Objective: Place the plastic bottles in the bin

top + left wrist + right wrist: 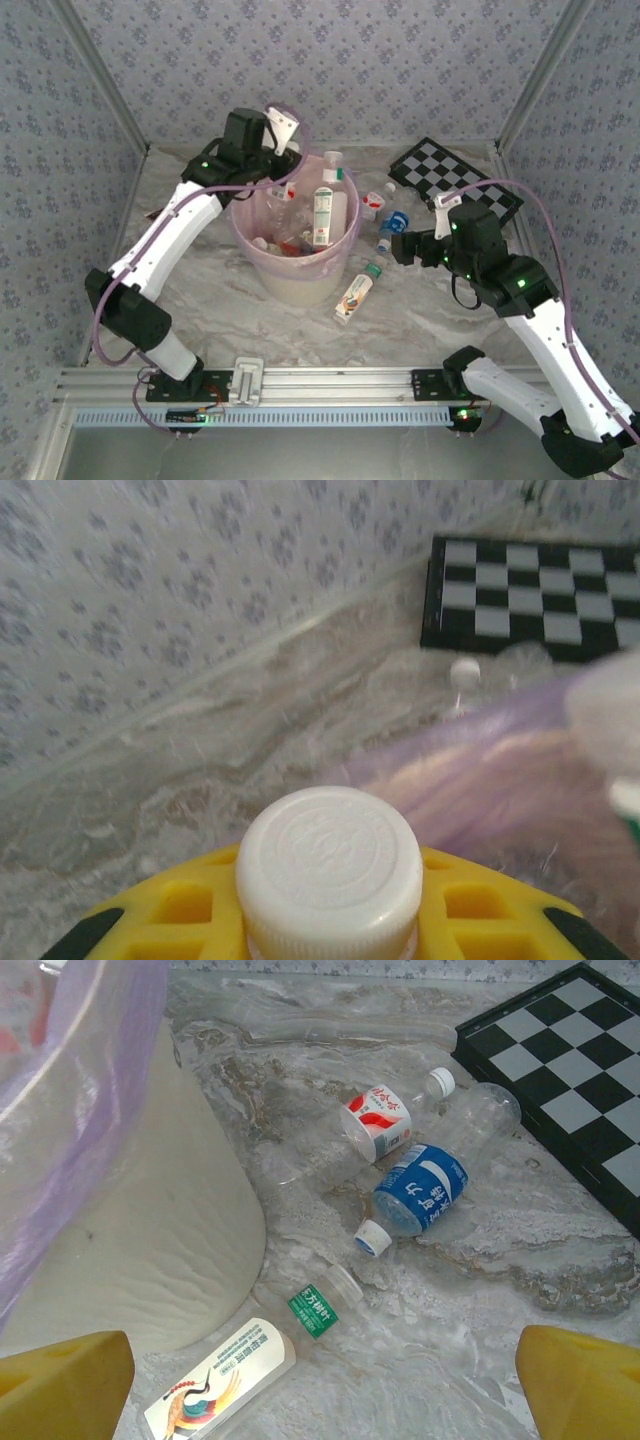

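Left gripper [278, 138] narrow, clamped on white-cap bottle [328, 868], at far-left rim of bin [292, 282]. Step in hand looks like release. Better carry bottle more right, over middle of pink bag [480, 770], then open; at rim it may bounce out. Right gripper [402, 246] wide, holds nothing, above loose bottles [378, 1120] on tabletop [520, 1260] right of bin.

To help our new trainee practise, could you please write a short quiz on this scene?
1. True or false: the right pincer is shut on a bottle.
2. What does the left pincer grip? A) white-capped bottle; B) chequered board; C) red triangle.
3. Fill in: the bin is lined with a ___ bag.
Key: 1 false, it is open; 2 A; 3 pink.
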Controlling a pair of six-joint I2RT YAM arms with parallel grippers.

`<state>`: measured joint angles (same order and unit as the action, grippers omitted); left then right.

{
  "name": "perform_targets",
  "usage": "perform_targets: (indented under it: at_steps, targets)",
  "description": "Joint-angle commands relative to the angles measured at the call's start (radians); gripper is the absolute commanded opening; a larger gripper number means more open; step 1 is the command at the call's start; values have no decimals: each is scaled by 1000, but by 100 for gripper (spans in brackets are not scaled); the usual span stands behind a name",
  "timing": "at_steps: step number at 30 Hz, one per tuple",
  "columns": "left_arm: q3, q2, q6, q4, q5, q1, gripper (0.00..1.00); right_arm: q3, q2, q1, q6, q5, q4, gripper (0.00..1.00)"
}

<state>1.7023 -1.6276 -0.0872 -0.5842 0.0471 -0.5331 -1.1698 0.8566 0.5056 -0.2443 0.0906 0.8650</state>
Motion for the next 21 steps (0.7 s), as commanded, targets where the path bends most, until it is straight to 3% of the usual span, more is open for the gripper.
perform_targets:
  at_steps: [1, 8, 16, 21]
  targets:
    - [-34, -49, 9, -63, 39, -9, 0, 11, 2, -13, -18, -3, 3, 100]
    - [-14, -71, 39, -57, 74, -22, 3, 19, 8, -26, -21, -18, -1, 100]
    - [120, 7, 61, -89, 86, -20, 56, 20, 21, -49, -22, -38, -13, 100]
    - [145, 38, 87, -108, 91, -33, 66, 37, -2, -75, -58, 30, -6, 100]
